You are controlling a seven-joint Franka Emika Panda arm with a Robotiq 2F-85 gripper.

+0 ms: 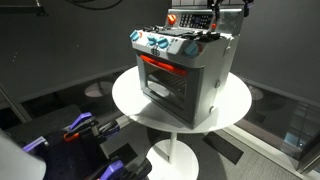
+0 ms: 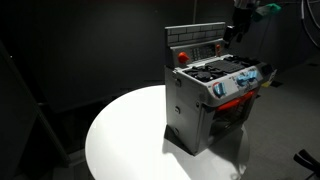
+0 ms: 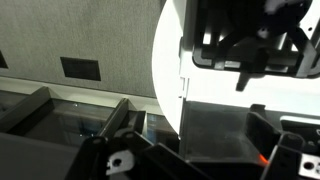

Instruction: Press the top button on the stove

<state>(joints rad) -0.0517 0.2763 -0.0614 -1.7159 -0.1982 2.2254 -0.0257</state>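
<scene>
Smooth silver-grey plastic with a soft metallic sheen all over the stove (image 1: 205,75) (image 2: 185,105) in both exterior views. Glossy, see-through door (image 1: 160,80) with a bright red plastic handle. Shiny blue and red plastic knobs (image 1: 152,42). Darker, matt-looking top plate (image 2: 225,70) around the burners. Smooth white worktop (image 1: 130,100), evenly matt, hardly any glare; material not clear. In the wrist view, black fingers (image 3: 115,150), hard and slightly glossy, plastic or metal, and a grey floor (image 3: 70,30) with a fine, rough, cloth-like grain.
</scene>
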